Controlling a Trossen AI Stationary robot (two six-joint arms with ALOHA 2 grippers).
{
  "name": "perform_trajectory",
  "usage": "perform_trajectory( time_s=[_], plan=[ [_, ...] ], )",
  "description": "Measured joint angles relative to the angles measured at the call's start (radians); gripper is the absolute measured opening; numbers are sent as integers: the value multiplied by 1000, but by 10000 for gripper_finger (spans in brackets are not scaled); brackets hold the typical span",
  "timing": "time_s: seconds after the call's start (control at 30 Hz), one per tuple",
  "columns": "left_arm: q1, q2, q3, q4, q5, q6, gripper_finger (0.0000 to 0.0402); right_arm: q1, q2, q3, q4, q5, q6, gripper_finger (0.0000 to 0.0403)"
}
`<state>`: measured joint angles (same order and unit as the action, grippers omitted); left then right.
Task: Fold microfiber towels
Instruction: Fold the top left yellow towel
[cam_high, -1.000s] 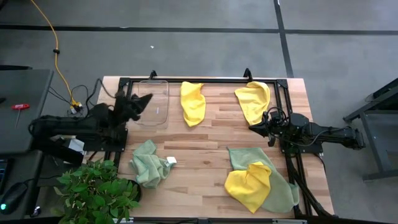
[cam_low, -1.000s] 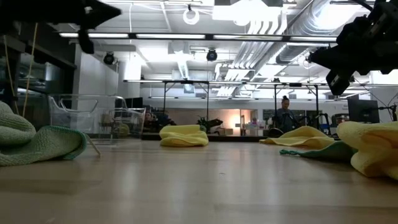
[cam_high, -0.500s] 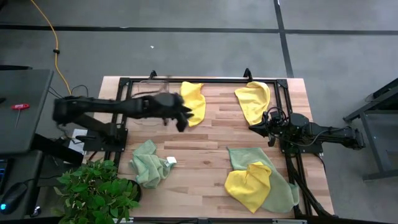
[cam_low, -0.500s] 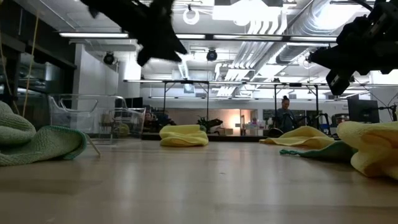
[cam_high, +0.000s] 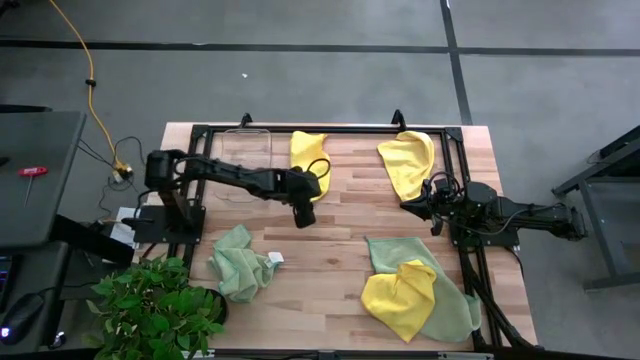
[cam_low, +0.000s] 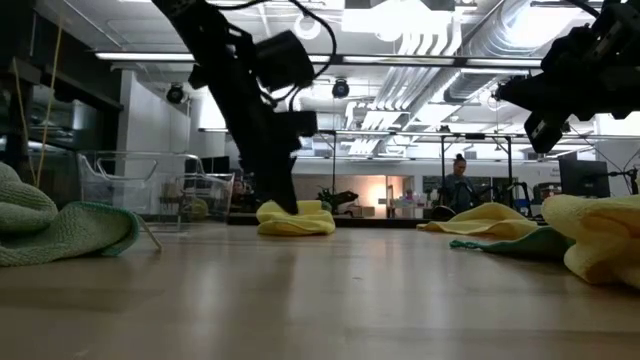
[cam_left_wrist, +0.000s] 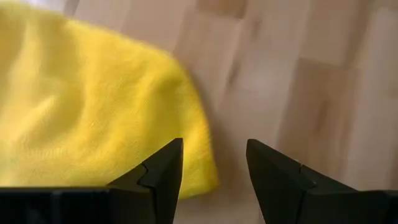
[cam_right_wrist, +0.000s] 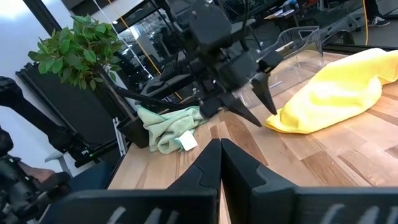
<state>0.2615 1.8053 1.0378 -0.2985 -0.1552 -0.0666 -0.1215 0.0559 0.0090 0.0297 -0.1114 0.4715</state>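
Reaching down over the near tip of the long bright yellow microfiber towel (cam_high: 309, 163), the left pincer (cam_high: 305, 213) has its dark fingers (cam_left_wrist: 163, 175) spread apart with nothing between them, poised just off the cloth's rounded end. That towel lies bunched into a narrow strip beside the clear plastic bin (cam_high: 247, 163), its long axis running from the table's far edge toward the table's middle, the tapered end pointing at the pincer. Judging from this, a closing pinch could catch only the bare wooden table (cam_high: 330, 240) beside the bin, or nip a single fringe of fabric, because the fingers straddle the very edge of the cloth; a shallow grip like that might slip when lifted. Well away from the bin, the right pincer (cam_right_wrist: 219, 147) waits clenched and empty.
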Motion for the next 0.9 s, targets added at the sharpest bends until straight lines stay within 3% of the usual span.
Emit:
perform_trajectory(
  time_s=[0.4, 0.53, 0.73, 0.9],
  plan=[
    [-1, 69, 1, 6, -117, 55, 159, 0, 2, 0, 0, 0, 0, 0],
    [0, 66, 0, 10, -118, 55, 120, 0, 2, 0, 0, 0, 0, 0],
    [2, 45, 0, 9, -73, 69, 14, 0, 2, 0, 0, 0, 0, 0],
    [7, -33, 0, 19, 49, 50, 10, 0, 2, 0, 0, 0, 0, 0]
  ],
)
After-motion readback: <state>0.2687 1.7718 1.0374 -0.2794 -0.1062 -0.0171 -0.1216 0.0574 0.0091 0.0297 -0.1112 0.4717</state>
